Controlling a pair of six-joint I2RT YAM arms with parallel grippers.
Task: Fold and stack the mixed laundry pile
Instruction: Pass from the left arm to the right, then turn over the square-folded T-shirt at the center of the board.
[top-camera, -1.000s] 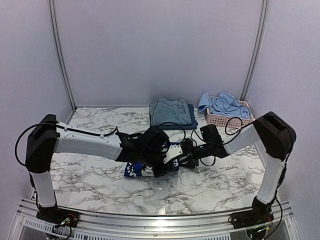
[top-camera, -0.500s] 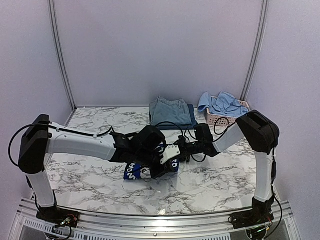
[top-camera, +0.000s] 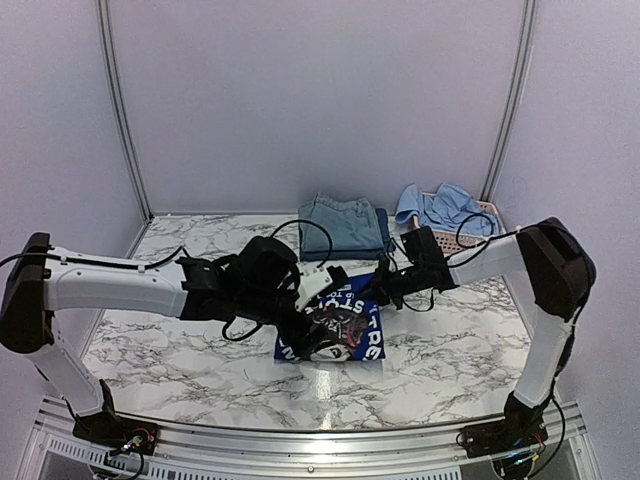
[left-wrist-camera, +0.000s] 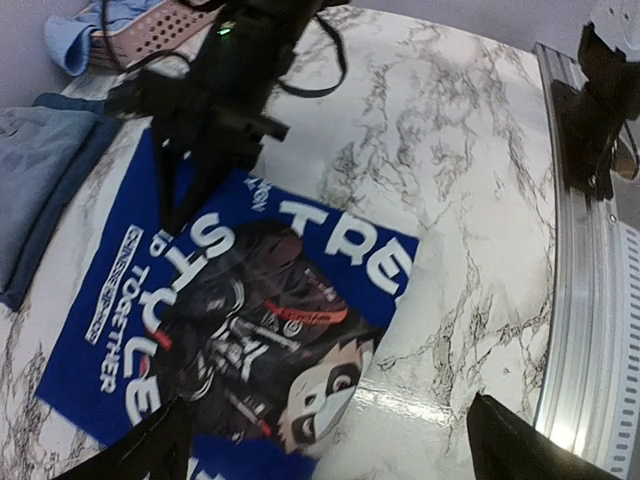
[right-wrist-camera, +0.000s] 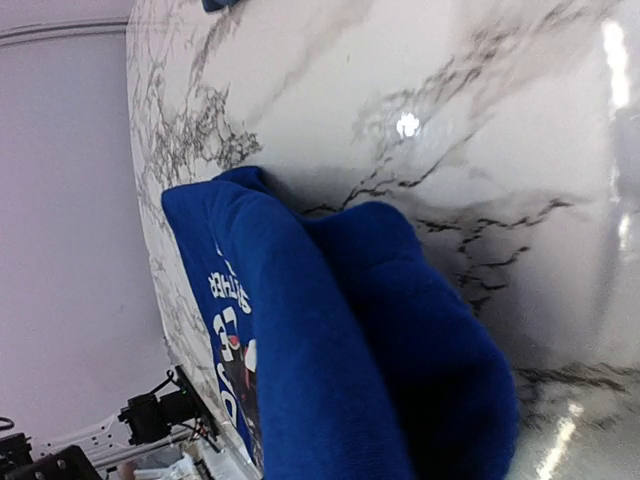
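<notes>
The royal-blue T-shirt (top-camera: 345, 335) lies as a flat rectangle mid-table, white lettering and a dark print facing up (left-wrist-camera: 240, 300). My left gripper (top-camera: 308, 328) hovers over its near-left part, jaws wide open, both fingertips at the bottom corners of the left wrist view with nothing between them. My right gripper (top-camera: 385, 288) sits at the shirt's far right corner, shut on the blue cloth, which bunches up close in the right wrist view (right-wrist-camera: 340, 380) and hides the fingers. Folded faded denim (top-camera: 342, 222) rests on a navy piece (top-camera: 385, 238) at the back.
A pink lattice basket (top-camera: 462, 240) stands at the back right with a light-blue shirt (top-camera: 445, 208) draped in it. The metal rail (left-wrist-camera: 590, 300) runs along the table's near edge. Purple walls close in the back and sides.
The T-shirt, bunched under both grippers before, now lies spread flat. My left gripper has let go, opened and drawn back left. My right gripper has shut on the shirt's far corner.
</notes>
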